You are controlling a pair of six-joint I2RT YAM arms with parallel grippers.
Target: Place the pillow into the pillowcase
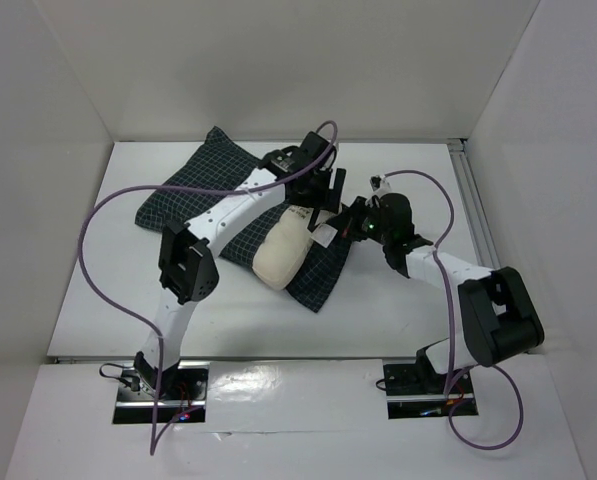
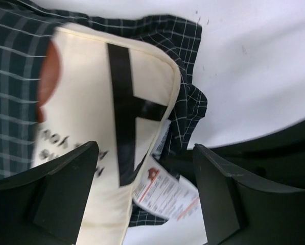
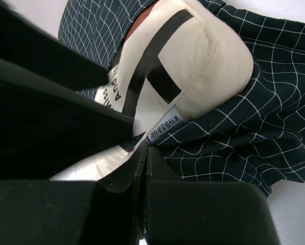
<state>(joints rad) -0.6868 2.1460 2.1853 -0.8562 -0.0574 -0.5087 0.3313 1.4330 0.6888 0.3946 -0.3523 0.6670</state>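
The cream pillow (image 1: pixel 281 252) lies with its left part inside the navy checked pillowcase (image 1: pixel 203 185) and its right side sticking out. The left wrist view shows its black lettering and brown print (image 2: pixel 86 107), with a white tag (image 2: pixel 165 194) at its edge. My left gripper (image 2: pixel 144 191) stands open above the pillow's corner and tag, gripping nothing. My right gripper (image 3: pixel 147 149) is shut, its tips pinching the pillowcase's edge (image 3: pixel 229 127) beside the pillow's small side label (image 3: pixel 166 126). From above, the two grippers (image 1: pixel 325 193) (image 1: pixel 344 229) sit close together at the pillow's right side.
White walls enclose the white table (image 1: pixel 398 310) on three sides. A metal rail (image 1: pixel 475 200) runs along the right edge. Purple cables loop over both arms.
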